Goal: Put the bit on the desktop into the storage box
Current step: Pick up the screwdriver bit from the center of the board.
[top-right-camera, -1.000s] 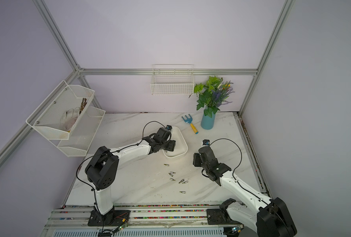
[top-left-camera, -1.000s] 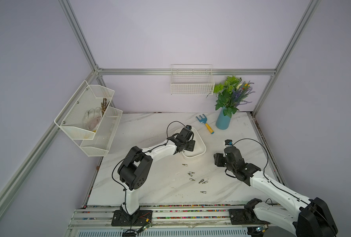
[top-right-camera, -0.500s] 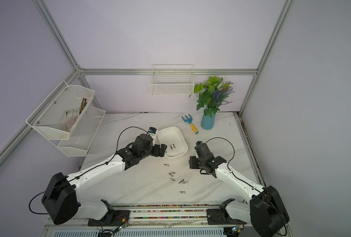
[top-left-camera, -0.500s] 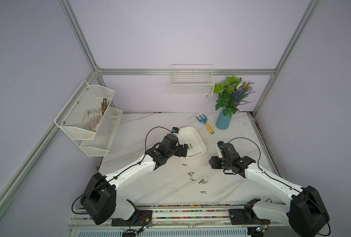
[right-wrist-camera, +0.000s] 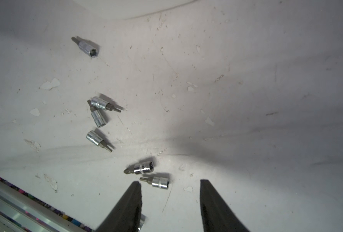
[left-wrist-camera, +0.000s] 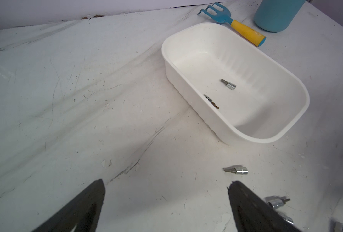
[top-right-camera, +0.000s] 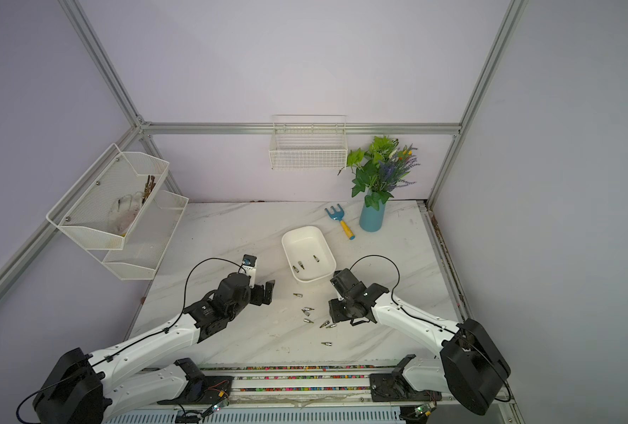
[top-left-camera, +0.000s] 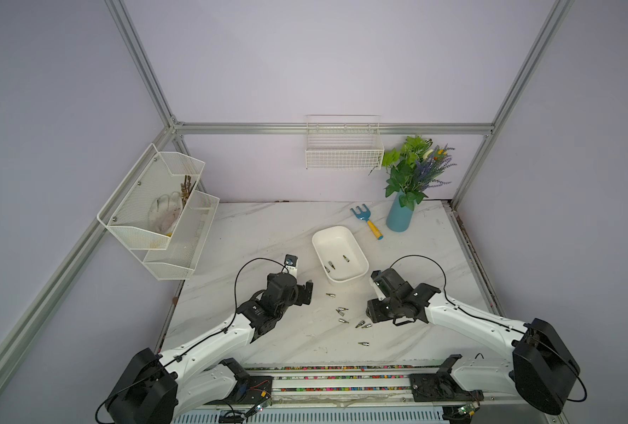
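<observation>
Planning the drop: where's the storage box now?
In a top view the storage box sits mid-table, just robot-side of the blue rake, loose bits scattered in front of it.

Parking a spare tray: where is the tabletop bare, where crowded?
Bare: marble tabletop between the white two-tier mesh rack and white plastic tub. Crowded: silver socket bits scattered between the left claw and right claw; blue-and-yellow hand rake and blue vase behind the tub.
</observation>
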You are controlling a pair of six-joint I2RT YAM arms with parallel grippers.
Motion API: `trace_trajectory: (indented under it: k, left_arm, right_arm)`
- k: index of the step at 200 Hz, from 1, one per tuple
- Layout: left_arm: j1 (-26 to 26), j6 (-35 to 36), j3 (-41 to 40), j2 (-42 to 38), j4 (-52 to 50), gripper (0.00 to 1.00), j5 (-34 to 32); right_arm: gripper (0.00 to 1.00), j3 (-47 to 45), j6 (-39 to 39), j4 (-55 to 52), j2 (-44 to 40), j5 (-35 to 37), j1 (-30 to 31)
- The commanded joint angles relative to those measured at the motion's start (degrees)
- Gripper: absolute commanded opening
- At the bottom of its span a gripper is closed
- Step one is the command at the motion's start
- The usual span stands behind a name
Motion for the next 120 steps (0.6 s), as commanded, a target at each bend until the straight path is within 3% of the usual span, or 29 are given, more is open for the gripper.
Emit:
trace_trajectory:
  k: [1,120]
  left_arm:
    - [0.38,1.29,1.07,-0.99,4.6,1.0,-2.23]
    - [0.38,0.87,1.5,0.11,4.18,1.0,-2.6]
  right_arm:
    - [0.5,0.8,1.14,-2.23,0.18,0.65,2.94]
    - [0.46,1.81,5.45,-7.35,4.68,2.59,17.11]
